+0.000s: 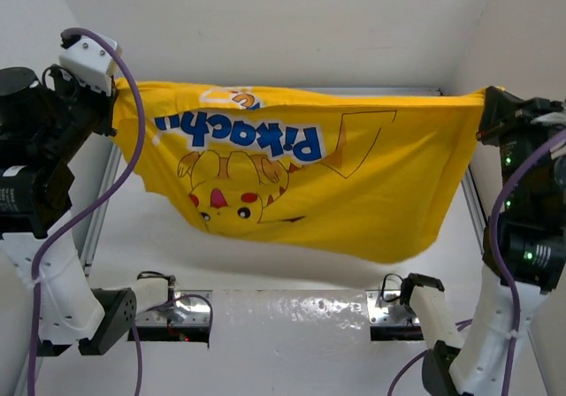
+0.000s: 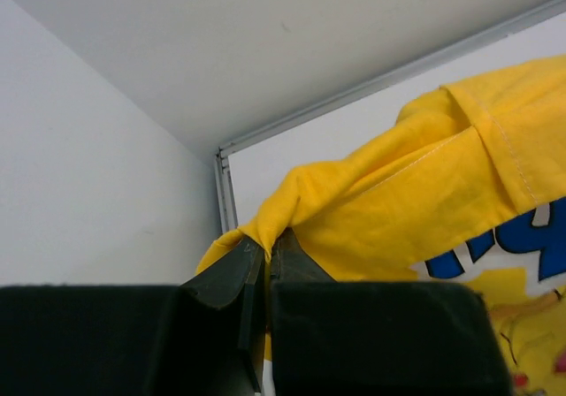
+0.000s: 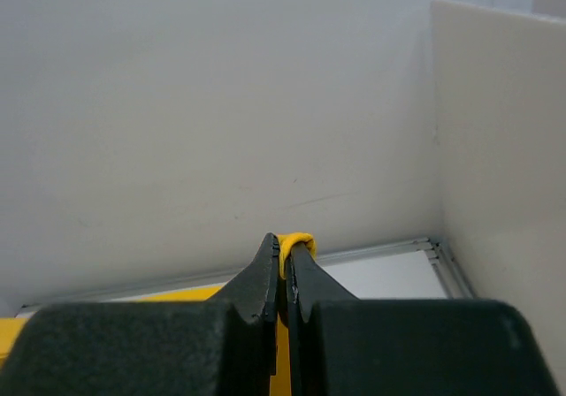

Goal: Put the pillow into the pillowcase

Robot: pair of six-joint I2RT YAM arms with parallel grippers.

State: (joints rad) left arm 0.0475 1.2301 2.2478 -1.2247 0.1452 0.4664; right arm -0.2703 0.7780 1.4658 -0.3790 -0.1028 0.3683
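The yellow pillowcase point(image 1: 354, 179) with its Pikachu print and blue lettering hangs stretched in the air between both arms, sagging in the middle. High at the left, my left gripper point(image 1: 113, 85) is shut on one corner; in the left wrist view the cloth point(image 2: 416, 193) bunches out from between the closed jaws of that gripper point(image 2: 265, 241). High at the right, my right gripper point(image 1: 485, 104) is shut on the opposite corner, and a small yellow fold point(image 3: 296, 239) pokes above its closed fingertips point(image 3: 285, 244). The pillow is out of view.
White walls enclose the white table point(image 1: 265, 277), which has a metal rail point(image 1: 97, 210) along its left side and another point(image 1: 473, 201) along its right. The arm bases and a shiny mounting plate point(image 1: 292, 312) sit at the near edge.
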